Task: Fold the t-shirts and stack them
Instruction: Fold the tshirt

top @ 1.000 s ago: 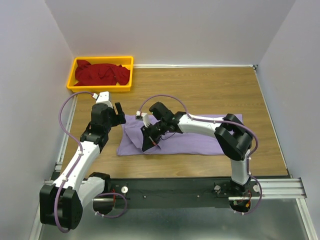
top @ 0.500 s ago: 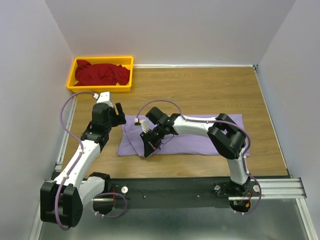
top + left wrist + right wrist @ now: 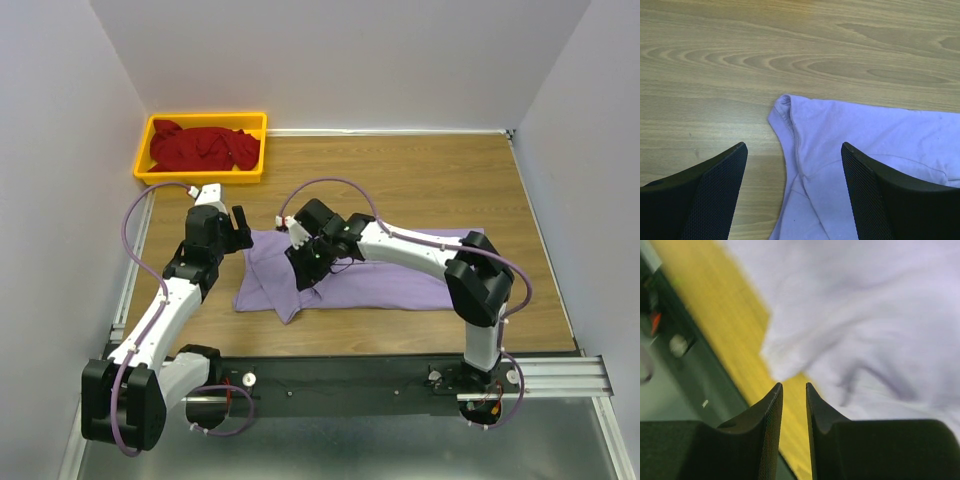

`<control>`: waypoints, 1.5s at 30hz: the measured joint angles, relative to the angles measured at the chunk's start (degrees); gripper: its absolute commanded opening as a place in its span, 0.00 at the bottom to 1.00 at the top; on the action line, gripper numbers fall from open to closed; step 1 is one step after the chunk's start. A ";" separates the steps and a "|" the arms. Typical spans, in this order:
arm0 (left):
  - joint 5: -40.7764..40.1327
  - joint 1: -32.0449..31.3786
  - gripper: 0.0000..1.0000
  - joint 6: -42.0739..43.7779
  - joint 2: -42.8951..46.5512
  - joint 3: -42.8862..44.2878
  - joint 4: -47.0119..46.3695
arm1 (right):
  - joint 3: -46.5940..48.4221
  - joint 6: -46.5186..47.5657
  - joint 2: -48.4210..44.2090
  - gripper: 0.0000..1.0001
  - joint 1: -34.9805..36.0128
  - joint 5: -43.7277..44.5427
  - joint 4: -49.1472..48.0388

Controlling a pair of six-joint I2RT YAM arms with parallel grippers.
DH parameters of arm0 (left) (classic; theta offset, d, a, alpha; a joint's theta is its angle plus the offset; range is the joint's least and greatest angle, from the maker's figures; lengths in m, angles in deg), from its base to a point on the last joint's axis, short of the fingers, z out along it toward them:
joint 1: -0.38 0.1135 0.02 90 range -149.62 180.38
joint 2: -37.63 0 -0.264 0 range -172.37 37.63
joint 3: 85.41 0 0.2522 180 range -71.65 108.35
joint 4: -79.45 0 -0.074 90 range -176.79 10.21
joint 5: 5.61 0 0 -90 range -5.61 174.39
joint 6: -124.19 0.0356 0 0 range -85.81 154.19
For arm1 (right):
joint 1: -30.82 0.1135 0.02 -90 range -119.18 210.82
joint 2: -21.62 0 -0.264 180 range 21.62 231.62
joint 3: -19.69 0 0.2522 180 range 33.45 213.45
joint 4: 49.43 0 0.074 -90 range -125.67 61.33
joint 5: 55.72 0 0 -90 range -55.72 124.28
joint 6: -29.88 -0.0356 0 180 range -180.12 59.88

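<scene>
A purple t-shirt point(image 3: 400, 275) lies folded in a long band across the middle of the table. Its left end is rumpled, with a pointed flap point(image 3: 286, 308) toward the near edge. My right gripper point(image 3: 302, 275) hovers over that left end; in the right wrist view point(image 3: 793, 386) its jaws stand a narrow gap apart with nothing between them, and the shirt point(image 3: 880, 315) is blurred below. My left gripper point(image 3: 240, 228) is wide open and empty above the shirt's far-left corner point(image 3: 790, 107). Red shirts point(image 3: 205, 147) lie in a heap in a yellow bin point(image 3: 200, 118).
The yellow bin stands at the far left corner against the wall. Bare wooden tabletop point(image 3: 420, 180) lies behind the purple shirt. White walls close in on the left, back and right. The arms' black base rail point(image 3: 350, 375) runs along the near edge.
My right gripper has moved slightly back from the shirt's near-left edge, leaving the cloth flap lying on the table. The left gripper has barely moved.
</scene>
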 measured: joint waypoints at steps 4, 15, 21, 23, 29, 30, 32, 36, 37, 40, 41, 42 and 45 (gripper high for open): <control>0.02 0.00 0.83 0.00 -0.11 0.28 0.04 | 1.57 -1.84 -1.31 0.33 0.02 11.76 0.20; -0.04 0.00 0.83 -0.17 -0.13 0.55 0.50 | 2.27 -8.50 0.02 0.39 3.80 32.50 2.93; -2.99 0.00 0.83 -1.55 -0.07 0.63 2.12 | 4.72 -11.10 2.97 0.40 5.84 37.48 3.48; -4.35 0.00 0.83 -2.16 0.11 0.63 2.86 | 5.40 -11.61 4.04 0.40 6.43 39.21 3.56; -6.82 0.00 0.83 -3.19 0.52 0.63 3.17 | 5.99 -12.02 6.80 0.40 7.32 42.80 4.72; -6.93 0.00 0.83 -3.23 0.52 0.63 3.21 | 5.99 -12.02 7.15 0.40 7.34 43.54 5.09; -7.10 0.00 0.83 -3.39 0.52 0.63 3.39 | 5.90 -12.02 7.39 0.40 7.34 44.61 5.86; -7.10 0.00 0.83 -3.45 0.52 0.63 3.39 | 5.64 -12.02 7.37 0.40 7.34 46.34 6.88; -7.10 0.00 0.83 -3.45 0.52 0.63 3.41 | 5.44 -12.04 7.32 0.40 7.34 46.82 7.39; -7.10 0.00 0.83 -3.45 0.52 0.63 3.41 | 3.85 -12.26 6.43 0.41 7.34 48.04 8.83; -7.08 0.00 0.83 -3.45 0.52 0.63 3.41 | 2.73 -12.39 5.55 0.42 7.34 48.50 9.42; -7.08 0.00 0.83 -3.43 0.52 0.63 3.39 | 2.03 -12.50 5.01 0.42 7.34 48.85 9.84; -7.06 0.00 0.83 -3.43 0.52 0.63 3.39 | -1.11 -12.98 2.67 0.43 7.34 50.60 10.95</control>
